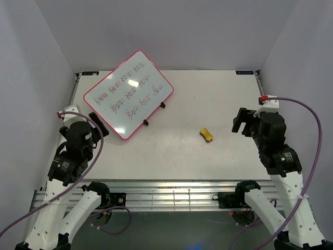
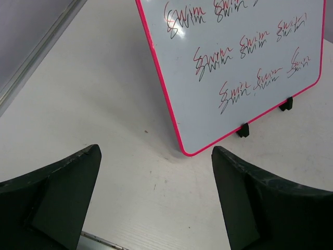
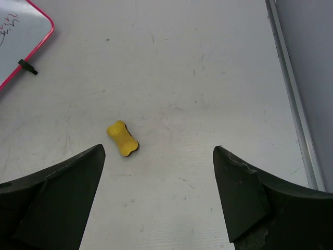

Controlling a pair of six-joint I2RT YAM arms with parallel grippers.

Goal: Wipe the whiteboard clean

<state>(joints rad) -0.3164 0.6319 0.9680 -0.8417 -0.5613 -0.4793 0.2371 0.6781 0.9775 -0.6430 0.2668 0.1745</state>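
Toward the white counter's (image 1: 218,94) far-left edge sits the white rectangular whiteboard (image 1: 128,94), pink-bordered and covered with handwriting. A small yellow sponge eraser (image 1: 206,135) lies on open counter centre-right. Both the left jaws and right jaws gape apart, empty.

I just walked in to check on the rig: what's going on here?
Nothing is being handled yet. The whiteboard sits far left on the table, full of handwriting. The yellow eraser lies untouched right of centre. The left tool faces the whiteboard, the right tool faces the eraser; both are open and empty.
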